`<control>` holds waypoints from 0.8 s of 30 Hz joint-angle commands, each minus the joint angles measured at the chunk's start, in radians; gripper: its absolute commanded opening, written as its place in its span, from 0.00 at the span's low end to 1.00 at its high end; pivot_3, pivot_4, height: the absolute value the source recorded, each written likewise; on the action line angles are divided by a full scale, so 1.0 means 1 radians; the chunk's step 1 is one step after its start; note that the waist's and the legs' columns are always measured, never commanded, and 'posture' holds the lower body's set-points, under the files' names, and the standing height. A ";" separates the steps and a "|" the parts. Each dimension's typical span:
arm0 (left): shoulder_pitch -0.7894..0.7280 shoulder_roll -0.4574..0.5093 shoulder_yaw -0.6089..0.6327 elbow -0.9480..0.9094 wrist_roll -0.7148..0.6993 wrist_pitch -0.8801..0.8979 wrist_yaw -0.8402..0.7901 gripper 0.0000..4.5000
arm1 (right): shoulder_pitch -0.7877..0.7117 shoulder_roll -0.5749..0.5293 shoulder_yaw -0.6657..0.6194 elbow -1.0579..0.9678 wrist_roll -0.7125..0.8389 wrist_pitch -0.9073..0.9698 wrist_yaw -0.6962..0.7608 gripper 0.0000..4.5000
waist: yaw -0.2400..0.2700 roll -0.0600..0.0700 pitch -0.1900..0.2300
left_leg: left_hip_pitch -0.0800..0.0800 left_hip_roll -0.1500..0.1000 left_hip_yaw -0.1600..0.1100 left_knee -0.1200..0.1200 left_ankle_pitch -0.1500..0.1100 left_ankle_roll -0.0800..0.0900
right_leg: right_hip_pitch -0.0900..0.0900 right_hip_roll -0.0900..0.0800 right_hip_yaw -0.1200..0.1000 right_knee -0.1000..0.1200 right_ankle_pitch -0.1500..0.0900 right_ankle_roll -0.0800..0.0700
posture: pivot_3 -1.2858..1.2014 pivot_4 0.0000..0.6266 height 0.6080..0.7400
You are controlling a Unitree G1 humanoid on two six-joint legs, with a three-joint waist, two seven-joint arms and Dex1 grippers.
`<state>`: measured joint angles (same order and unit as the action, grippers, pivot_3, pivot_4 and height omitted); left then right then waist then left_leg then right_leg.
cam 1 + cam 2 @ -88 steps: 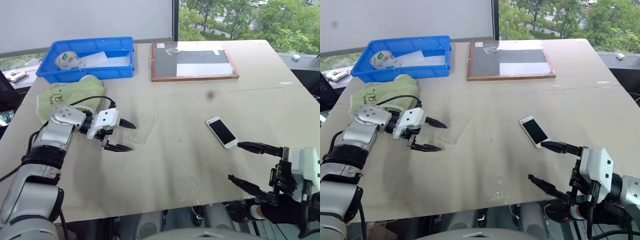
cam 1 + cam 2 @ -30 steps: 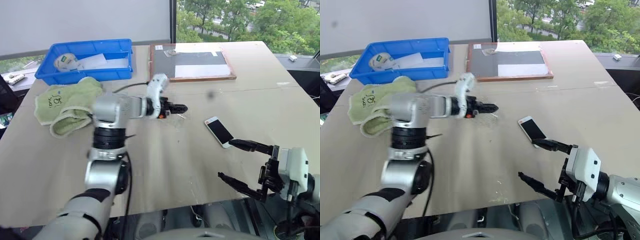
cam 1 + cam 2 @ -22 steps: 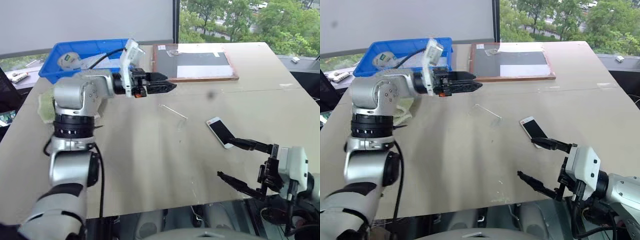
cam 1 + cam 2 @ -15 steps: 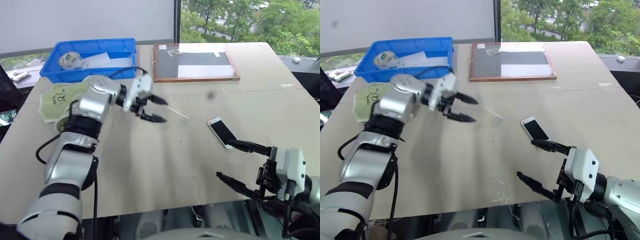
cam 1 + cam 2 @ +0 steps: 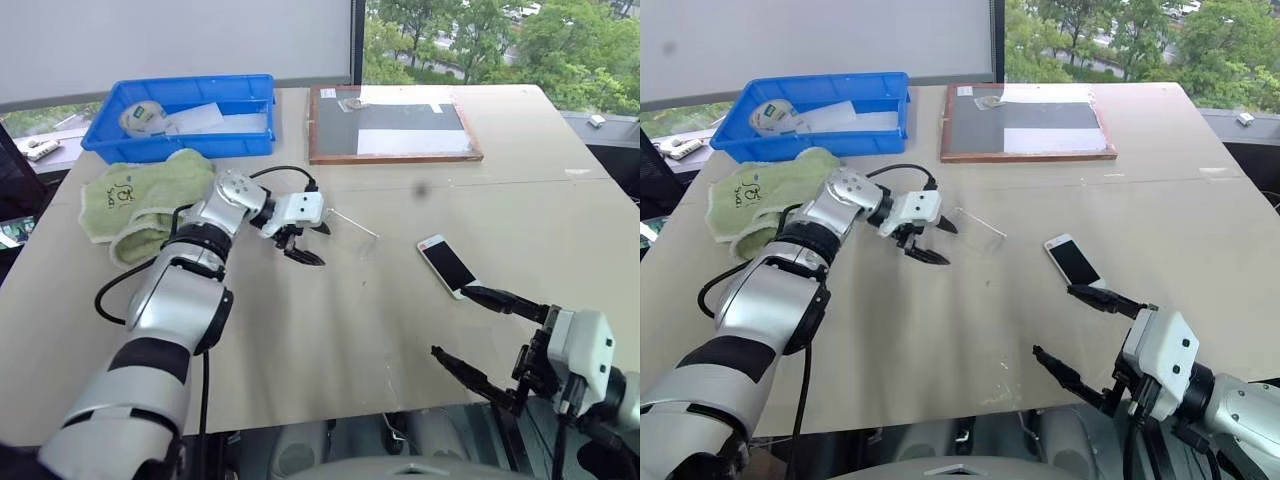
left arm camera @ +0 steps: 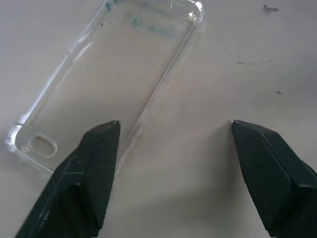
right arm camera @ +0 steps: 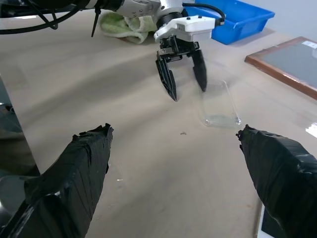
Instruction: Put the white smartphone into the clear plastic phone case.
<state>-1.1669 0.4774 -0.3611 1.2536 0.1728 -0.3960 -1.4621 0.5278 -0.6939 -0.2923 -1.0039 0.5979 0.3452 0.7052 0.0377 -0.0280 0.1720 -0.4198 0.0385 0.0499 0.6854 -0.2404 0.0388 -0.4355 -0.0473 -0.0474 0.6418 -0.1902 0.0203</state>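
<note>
The white smartphone (image 5: 447,266) is seen lying flat, screen up, on the beige table (image 5: 330,330), toward its right side and well apart from the clear plastic phone case (image 6: 106,74). The case lies flat on the table near the middle, its open side apparently up, with the camera cut-out at one end; it is marked only by glinting edges.

The phone is judged to be stiff, light and smooth-faced, so a slip is likely if it is taken by the glass; its long white edges would be the better place for a pinch. The case is judged very light, thin and somewhat flexible, easily pushed across the table; its raised rim along a long side is where it could be gripped or steadied.

The left gripper (image 5: 303,241) is held just beside the case, pointing down at the table, its black fingers parted and holding nothing; in the left wrist view one finger (image 6: 81,181) stands close to the case's long edge. The right gripper (image 5: 482,333) is kept near the table's near edge, just short of the phone, spread wide and empty.

Farther off, a green towel (image 5: 135,200), a blue bin (image 5: 180,120) and a framed board (image 5: 395,125) are seen.
</note>
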 commanded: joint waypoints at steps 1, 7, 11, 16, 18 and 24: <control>-0.013 -0.003 0.027 0.016 0.007 0.031 -0.009 0.42 | 0.001 0.005 -0.024 -0.036 -0.001 -0.017 -0.011 1.00 | -0.001 0.000 0.000 | 0.000 0.000 0.000 0.000 0.000 0.000 | 0.000 0.000 0.000 0.000 0.000 0.000 | 0.52 0.24 1.00; 0.000 0.014 0.079 -0.044 -0.027 0.141 -0.080 0.02 | -0.030 0.005 0.002 -0.014 -0.034 -0.020 -0.023 1.00 | -0.001 0.000 0.000 | 0.000 0.000 0.000 0.000 0.000 0.000 | 0.000 0.000 0.000 0.000 0.000 0.000 | 0.52 0.24 1.00; 0.046 0.038 0.108 -0.201 -0.067 0.293 -0.134 0.02 | -0.070 -0.005 0.036 0.009 -0.067 0.019 -0.047 1.00 | -0.003 0.000 0.000 | 0.000 0.000 0.000 0.000 0.000 0.000 | 0.000 0.000 0.000 0.000 0.000 0.000 | 0.52 0.24 1.00; 0.177 0.101 0.129 -0.579 -0.176 0.563 -0.152 0.02 | -0.111 -0.011 0.062 0.032 -0.070 0.028 -0.041 1.00 | -0.012 0.000 0.000 | 0.000 0.002 0.000 0.000 0.000 0.000 | 0.000 0.000 0.001 0.000 0.000 0.000 | 0.52 0.24 1.00; 0.223 0.121 0.151 -0.700 -0.205 0.625 -0.142 0.02 | -0.129 -0.014 0.065 0.045 -0.068 0.029 -0.031 1.00 | -0.014 0.000 0.000 | 0.000 0.003 0.000 0.000 0.000 0.000 | 0.000 0.000 0.001 0.000 0.000 0.000 | 0.52 0.24 1.00; 0.269 0.106 0.131 -0.671 -0.164 0.363 -0.040 0.29 | -0.172 -0.025 0.068 0.075 -0.060 0.027 -0.006 1.00 | -0.016 0.001 0.000 | 0.002 0.002 0.000 0.000 0.000 0.000 | 0.002 0.000 0.001 0.000 0.000 0.000 | 0.52 0.24 1.00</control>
<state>-0.8856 0.5933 -0.2273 0.5576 -0.0057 0.0540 -1.5374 0.3650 -0.7114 -0.2121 -0.9190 0.5236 0.3826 0.6906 0.0218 -0.0273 0.1718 -0.4175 0.0397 0.0494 0.6853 -0.2404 0.0389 -0.4338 -0.0477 -0.0468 0.6423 -0.1902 0.0202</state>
